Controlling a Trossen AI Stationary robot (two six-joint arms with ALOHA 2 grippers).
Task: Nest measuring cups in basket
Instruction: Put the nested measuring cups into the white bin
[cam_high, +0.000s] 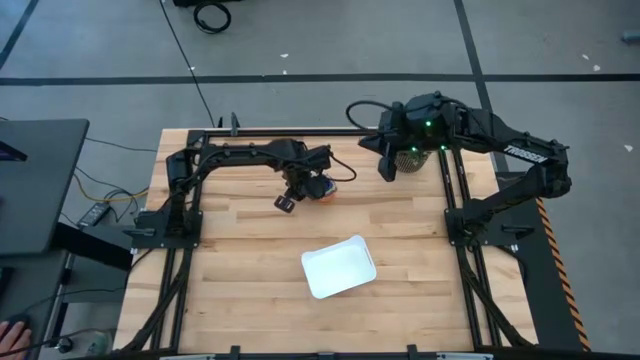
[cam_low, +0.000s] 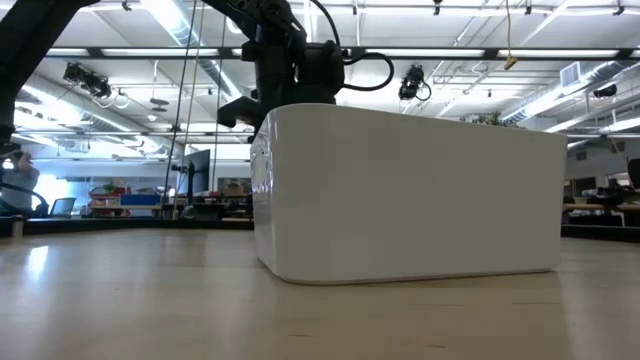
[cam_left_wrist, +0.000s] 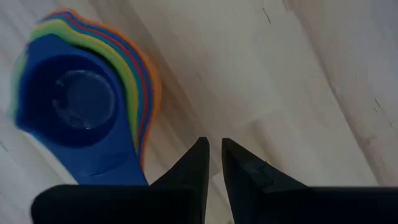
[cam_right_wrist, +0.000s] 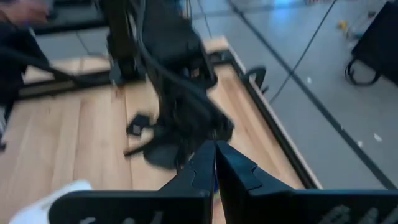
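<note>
Beside my left gripper (cam_left_wrist: 214, 163): measuring cups (cam_left_wrist: 81, 99) — stacked, just alongside, handle toward wrist.
Fingers: nearly together, gripping nothing.
Nearer arm: left.

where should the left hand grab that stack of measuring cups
Probably by the flat handles. The stack of measuring cups lies nested on the wooden table, bright blue cup on top, handles fanned together toward the left hand. Come from above on the handle side; the round bowls look too wide for the nearly shut fingers.
</note>
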